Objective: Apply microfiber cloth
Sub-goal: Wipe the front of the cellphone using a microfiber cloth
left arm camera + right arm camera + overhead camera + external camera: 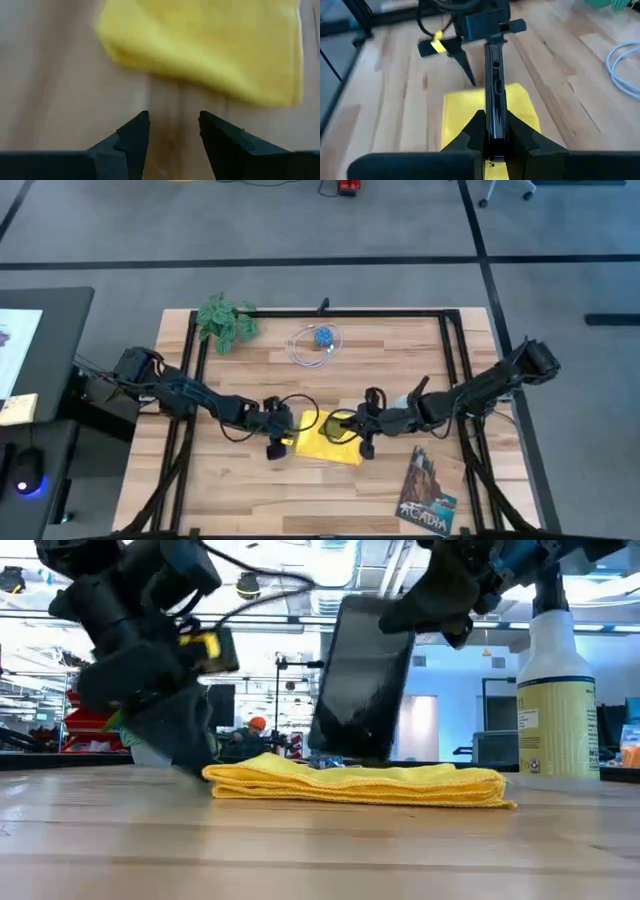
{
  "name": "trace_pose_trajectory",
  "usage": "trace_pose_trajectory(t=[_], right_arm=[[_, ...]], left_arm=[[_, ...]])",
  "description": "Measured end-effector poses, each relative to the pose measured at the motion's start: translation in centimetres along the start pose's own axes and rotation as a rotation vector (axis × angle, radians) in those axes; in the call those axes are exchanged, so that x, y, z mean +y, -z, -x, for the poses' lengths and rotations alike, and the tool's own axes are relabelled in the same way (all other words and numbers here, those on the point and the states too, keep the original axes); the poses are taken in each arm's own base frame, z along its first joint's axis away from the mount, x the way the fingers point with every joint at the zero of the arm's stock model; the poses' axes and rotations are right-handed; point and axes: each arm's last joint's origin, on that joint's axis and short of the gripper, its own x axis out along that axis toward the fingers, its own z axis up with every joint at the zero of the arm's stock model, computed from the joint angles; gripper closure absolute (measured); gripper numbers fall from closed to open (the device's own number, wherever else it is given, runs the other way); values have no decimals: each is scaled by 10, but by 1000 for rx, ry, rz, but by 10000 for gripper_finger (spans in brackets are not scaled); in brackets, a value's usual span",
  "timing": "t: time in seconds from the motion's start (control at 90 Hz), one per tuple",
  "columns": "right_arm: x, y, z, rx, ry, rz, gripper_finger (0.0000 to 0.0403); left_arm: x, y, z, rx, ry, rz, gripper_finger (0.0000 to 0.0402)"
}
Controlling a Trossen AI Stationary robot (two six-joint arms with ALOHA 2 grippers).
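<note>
The yellow microfiber cloth (327, 438) lies folded flat on the wooden table (250, 490), also seen in the low view (360, 783). My right gripper (495, 120) reaches in from the table's right and is shut on a black smartphone (362, 680), which stands tilted over the cloth. My left gripper (172, 125) is open just off the cloth's left edge (200, 55), low over bare wood (275, 438), with nothing between its fingers. My right gripper pinches the smartphone's two flat faces (495, 105) between its two fingers, at the end that is uppermost in the low view (395, 615). The fingers slant down from the table's right. The phone hangs steeply tilted with its lower end (335, 752) right at the cloth; whether it touches, I cannot tell.
A dark illustrated booklet (428, 492) lies near the front right. At the back are a green plant (226, 320) and a coiled white cable with a blue piece (318, 345). A spray bottle (556, 690) stands beside the cloth. Bare wood lies at the front left.
</note>
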Motion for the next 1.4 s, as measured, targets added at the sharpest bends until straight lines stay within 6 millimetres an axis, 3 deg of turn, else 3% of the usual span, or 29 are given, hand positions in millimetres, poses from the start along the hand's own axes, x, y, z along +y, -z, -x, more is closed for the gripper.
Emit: trace_pose_trajectory(t=[0.267,0.7,0.9,1.067,1.233,1.4], right_arm=[[7,-1,-14,61,20,29,381],[5,-1,-15,72,34,-62,381],[5,-1,-16,67,40,-86,381],[4,-1,-16,57,65,-142,381],[4,-1,-16,42,93,-244,381],[3,-1,-16,31,110,-290,381]], left_arm=[[-11,-9,-13,-138,98,-14,247],[-20,-38,-3,-450,210,10,247],[-20,-47,3,-570,150,-19,247],[-18,-42,17,-475,91,-127,247],[-10,-15,41,-169,-3,-175,247],[-7,7,37,-9,37,-86,245]])
